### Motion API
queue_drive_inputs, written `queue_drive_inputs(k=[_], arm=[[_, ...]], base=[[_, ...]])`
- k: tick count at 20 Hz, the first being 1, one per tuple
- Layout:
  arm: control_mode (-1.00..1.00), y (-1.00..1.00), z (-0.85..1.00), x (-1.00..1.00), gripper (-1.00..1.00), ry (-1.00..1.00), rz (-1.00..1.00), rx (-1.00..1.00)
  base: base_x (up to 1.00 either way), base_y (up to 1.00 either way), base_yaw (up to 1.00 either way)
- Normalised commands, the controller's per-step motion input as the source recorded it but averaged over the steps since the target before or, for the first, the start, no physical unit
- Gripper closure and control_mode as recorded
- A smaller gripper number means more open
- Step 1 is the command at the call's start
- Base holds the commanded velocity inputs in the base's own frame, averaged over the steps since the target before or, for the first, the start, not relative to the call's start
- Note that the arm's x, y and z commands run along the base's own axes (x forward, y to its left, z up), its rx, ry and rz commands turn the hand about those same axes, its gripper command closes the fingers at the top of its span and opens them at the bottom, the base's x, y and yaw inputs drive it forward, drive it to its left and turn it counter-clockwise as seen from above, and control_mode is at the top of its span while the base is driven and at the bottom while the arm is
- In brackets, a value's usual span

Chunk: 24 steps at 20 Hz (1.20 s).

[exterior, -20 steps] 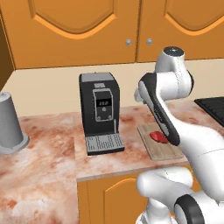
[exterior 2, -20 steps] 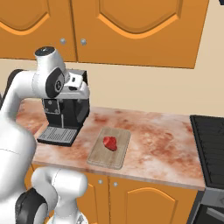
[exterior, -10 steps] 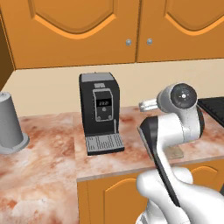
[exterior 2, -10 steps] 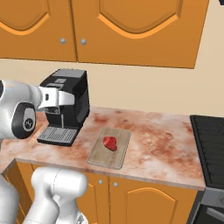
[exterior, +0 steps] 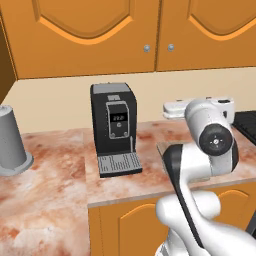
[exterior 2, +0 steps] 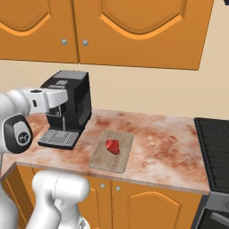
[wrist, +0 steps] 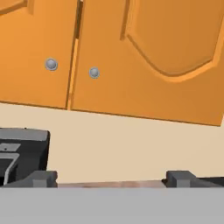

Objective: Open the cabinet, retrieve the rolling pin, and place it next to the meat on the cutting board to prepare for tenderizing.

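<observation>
The orange wooden cabinet door with the arched raised panel (wrist: 175, 57) is shut, and its small round grey knob (wrist: 94, 72) sits at the door's left edge, low on the panel, just across the seam from the matching knob (wrist: 51, 64) of the twin door. Seen along the hand, that left-side knob lies above and left of the midpoint of the two-finger gripper (wrist: 111, 178), well apart from it, so the coming reach probably has to go up and forward toward the wall units. The door's long axis runs upright, and it presumably swings from hinges on its right.

The slim rolling pin is presumably behind that closed door. Below, on the mottled reddish counter (exterior 2: 161, 147), the flat light-brown wooden cutting board (exterior 2: 112, 152) carries the small glossy red meat (exterior 2: 112, 146) near its middle, to the right of the black coffee machine (exterior 2: 71, 105).

The gripper's two dark finger tips (wrist: 41, 178) stand spread wide with nothing between them. The white arm (exterior: 210, 145) is folded low over the counter edge, its hand levelled toward the back wall.
</observation>
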Motion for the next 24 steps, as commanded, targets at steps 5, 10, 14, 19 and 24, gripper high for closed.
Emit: queue_drive_inputs(k=[5,10,14,19,24], arm=[[-1.0,-0.01,0.84,-0.17,-1.0,-0.33,0.0,0.0],[-1.0,-0.06,0.37,0.0,-1.0,-0.1,0.02,0.11],[-1.0,-0.12,0.02,0.07,-1.0,0.02,0.0,0.11],[-1.0,-0.11,0.0,0.14,-1.0,0.02,0.03,0.02],[-1.0,-0.08,0.01,0.16,-1.0,0.0,0.06,0.0]], base=[[0.0,0.0,0.0],[0.0,0.0,0.0],[0.0,0.0,0.0],[0.0,0.0,0.0],[0.0,0.0,0.0]])
